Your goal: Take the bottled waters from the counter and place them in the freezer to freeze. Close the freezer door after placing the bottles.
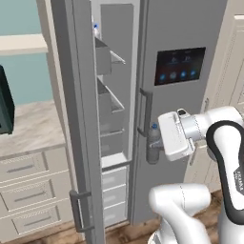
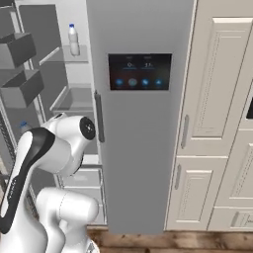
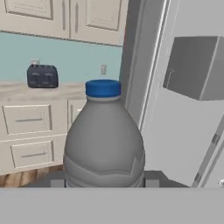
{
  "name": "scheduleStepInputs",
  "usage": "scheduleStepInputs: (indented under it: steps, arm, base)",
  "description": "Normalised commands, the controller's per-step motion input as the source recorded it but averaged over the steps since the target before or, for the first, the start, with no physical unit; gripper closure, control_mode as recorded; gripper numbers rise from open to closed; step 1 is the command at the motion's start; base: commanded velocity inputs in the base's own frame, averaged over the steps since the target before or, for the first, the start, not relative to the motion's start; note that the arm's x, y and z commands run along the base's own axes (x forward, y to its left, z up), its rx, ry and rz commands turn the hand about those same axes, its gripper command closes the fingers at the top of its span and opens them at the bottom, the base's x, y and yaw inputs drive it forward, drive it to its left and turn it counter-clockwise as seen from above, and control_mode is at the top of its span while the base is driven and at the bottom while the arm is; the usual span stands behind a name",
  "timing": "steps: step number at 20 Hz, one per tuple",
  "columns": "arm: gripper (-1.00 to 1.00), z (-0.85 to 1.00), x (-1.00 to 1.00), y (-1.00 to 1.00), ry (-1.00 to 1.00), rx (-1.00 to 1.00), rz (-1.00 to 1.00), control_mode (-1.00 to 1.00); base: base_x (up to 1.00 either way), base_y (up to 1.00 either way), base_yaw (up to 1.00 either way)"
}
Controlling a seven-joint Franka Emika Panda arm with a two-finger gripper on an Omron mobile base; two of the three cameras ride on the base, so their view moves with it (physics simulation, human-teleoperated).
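clamped on the grey bottle [image 1: 153,144], the gripper [image 1: 159,143] sits at the end of the arm's white hand, in front of the refrigerator at about the height of the right door's handle [image 1: 145,112]. in the hand view the grey bottle [image 3: 104,139] stands right between the two dark finger tips [image 3: 152,178], which press against its lower sides. its long axis runs up and down, blue cap [image 3: 103,88] on top, base hidden below the fingers. from the left base view it also stands upright, cap up, just in front of the seam between the open freezer [image 1: 114,114] and the door with the dark display panel [image 1: 179,66].

freezer door [image 1: 76,119] is swung wide open to the left, its inner bins [image 2: 22,69] seen edge-on in the right base view. inside the freezer, the whitish bottle [image 2: 73,40] stands upright on a high shelf [image 2: 69,55], cap up, well above the held one.

beyond the open door lies the counter [image 1: 31,125] with cream drawers [image 1: 24,167] beneath. in the hand view a dark toaster [image 3: 42,76] rests on that counter against the pale blue wall [image 3: 78,57].
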Motion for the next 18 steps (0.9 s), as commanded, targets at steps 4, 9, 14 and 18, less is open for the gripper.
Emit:
scheduleStepInputs:
  steps: [4, 9, 14, 18]
  arm:
    - [1.00, 0.00, 0.00, 0.00, 0.00, 0.00, 0.00, 1.00]
    - [1.00, 0.00, 0.00, 0.00, 0.00, 0.00, 0.00, 1.00]
    - [1.00, 0.00, 0.00, 0.00, 0.00, 0.00, 0.00, 1.00]
    - [1.00, 0.00, 0.00, 0.00, 0.00, 0.00, 0.00, 1.00]
  base:
    - [0.84, -0.03, 0.00]
    - [0.80, -0.01, 0.00]
    - [0.32, 0.00, 0.00]
    - [-0.01, 0.21, 0.00]
